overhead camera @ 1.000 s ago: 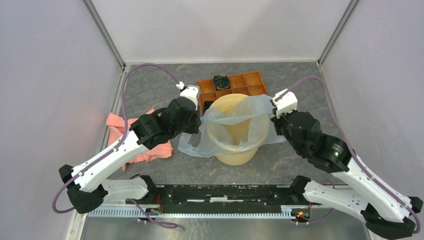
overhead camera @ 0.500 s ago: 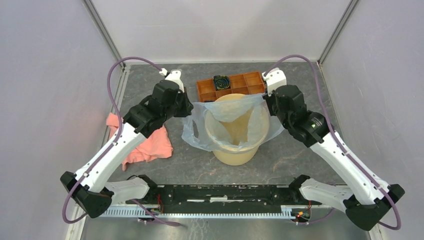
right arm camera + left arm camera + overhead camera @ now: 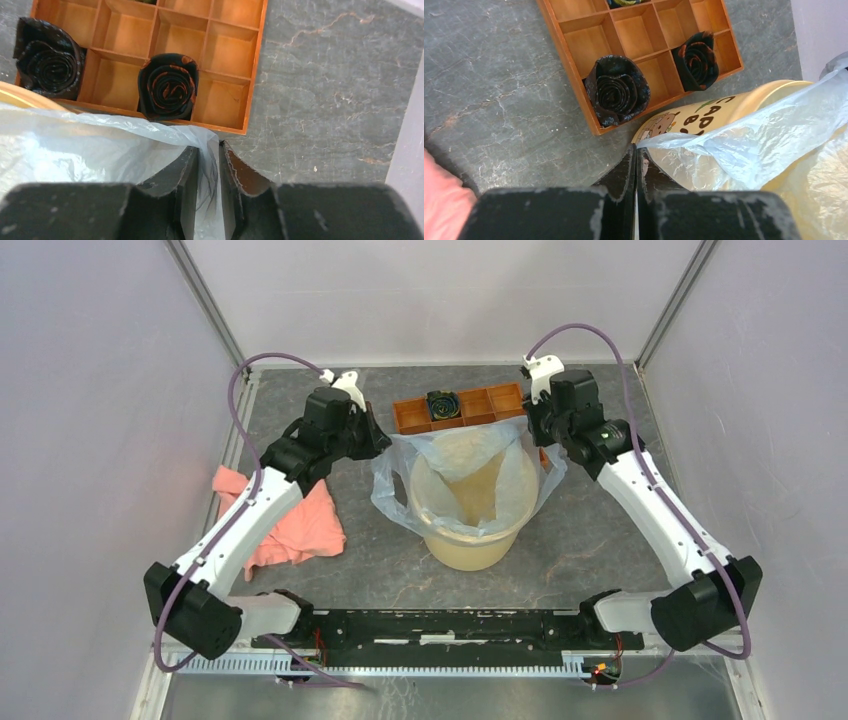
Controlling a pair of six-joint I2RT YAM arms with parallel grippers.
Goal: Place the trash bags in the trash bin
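The pale blue trash bag (image 3: 470, 472) hangs inside the yellow-tan bucket (image 3: 470, 552), and its film is folded out over the rim on both sides. The bucket stands on the grey table (image 3: 600, 525), just in front of the orange compartmented tray (image 3: 503, 398).

The left gripper (image 3: 635, 150) has its fingers pressed together and pinches the left edge of the bag. The right gripper (image 3: 209, 150) has its fingers a little apart, and the right edge of the film lies loose between them.

Two dark fabric rolls (image 3: 168, 85) sit in separate compartments of the tray. A salmon-pink cloth (image 3: 295, 525) lies on the table, left of the bucket and apart from it.
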